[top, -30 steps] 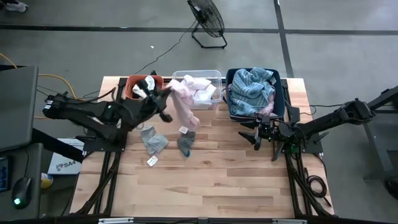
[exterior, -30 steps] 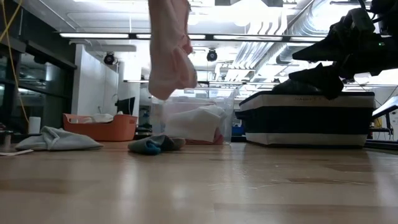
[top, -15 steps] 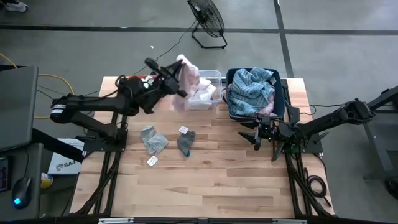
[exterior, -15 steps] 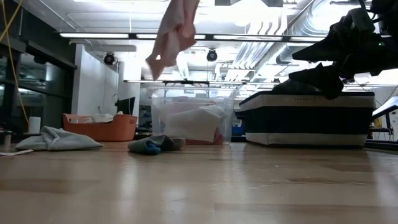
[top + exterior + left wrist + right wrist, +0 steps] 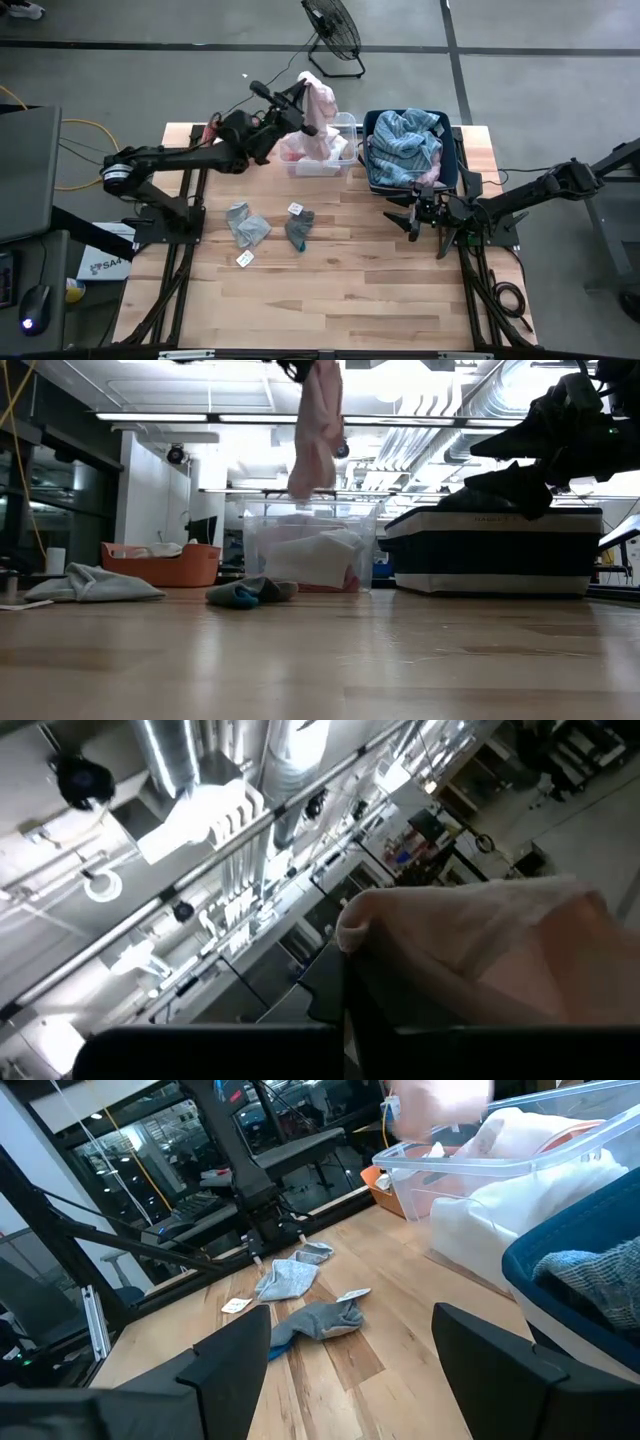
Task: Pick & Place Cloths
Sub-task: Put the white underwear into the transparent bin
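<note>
Left gripper [image 5: 303, 95] pinches the pale pink cloth [image 5: 320, 110] above the clear bin [image 5: 347, 122]; right gripper [image 5: 418, 212] spread.

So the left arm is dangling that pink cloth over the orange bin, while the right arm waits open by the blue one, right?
Not quite: the pink cloth hangs from the left gripper over the clear bin, not the orange bin. The high and low views both show it. The rest holds: the right gripper waits open beside the blue bin.
</note>
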### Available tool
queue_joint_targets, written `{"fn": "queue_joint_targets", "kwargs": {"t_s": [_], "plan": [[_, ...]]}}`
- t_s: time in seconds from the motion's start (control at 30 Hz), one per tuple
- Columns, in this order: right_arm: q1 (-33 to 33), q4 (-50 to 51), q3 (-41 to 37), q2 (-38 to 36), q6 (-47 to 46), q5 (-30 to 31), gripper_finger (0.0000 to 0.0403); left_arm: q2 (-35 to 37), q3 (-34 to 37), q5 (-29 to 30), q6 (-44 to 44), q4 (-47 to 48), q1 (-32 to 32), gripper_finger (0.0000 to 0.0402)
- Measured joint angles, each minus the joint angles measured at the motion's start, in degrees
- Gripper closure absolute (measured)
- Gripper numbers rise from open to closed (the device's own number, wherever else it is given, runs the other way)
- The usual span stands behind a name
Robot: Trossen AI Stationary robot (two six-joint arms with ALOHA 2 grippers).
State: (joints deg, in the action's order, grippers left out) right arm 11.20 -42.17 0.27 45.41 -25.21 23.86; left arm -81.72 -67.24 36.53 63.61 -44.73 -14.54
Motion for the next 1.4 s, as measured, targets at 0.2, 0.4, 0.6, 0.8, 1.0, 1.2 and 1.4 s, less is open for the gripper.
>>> {"fn": "queue_joint_targets", "kwargs": {"t_s": [0.2,0.4,0.6,0.8,1.0,1.2,1.4], "plan": [[0.0,0.0,0.0,0.0,0.0,0.0,0.0133,-4.5,0.0,1.7,-6.5,0.3,-3.8,0.0401],[0.0,0.0,0.0,0.0,0.0,0.0,0.0133,-7.3,0.0,4.9,-14.3,8.4,-4.7,0.0401],[0.0,0.0,0.0,0.0,0.0,0.0,0.0133,-7.5,0.0,5.7,-26.8,23.8,-4.6,0.0401],[0.0,0.0,0.0,0.0,0.0,0.0,0.0133,-7.5,0.0,2.6,-43.1,39.9,-4.6,0.0401],[0.0,0.0,0.0,0.0,0.0,0.0,0.0133,-7.5,0.0,-1.2,-60.8,48.4,-4.6,0.0401],[0.0,0.0,0.0,0.0,0.0,0.0,0.0133,-7.5,-3.6,-8.0,-74.2,57.9,-7.5,0.0401],[0.0,0.0,0.0,0.0,0.0,0.0,0.0133,-11.5,-13.0,-16.2,-78.5,73.2,-9.5,0.0401]]}}
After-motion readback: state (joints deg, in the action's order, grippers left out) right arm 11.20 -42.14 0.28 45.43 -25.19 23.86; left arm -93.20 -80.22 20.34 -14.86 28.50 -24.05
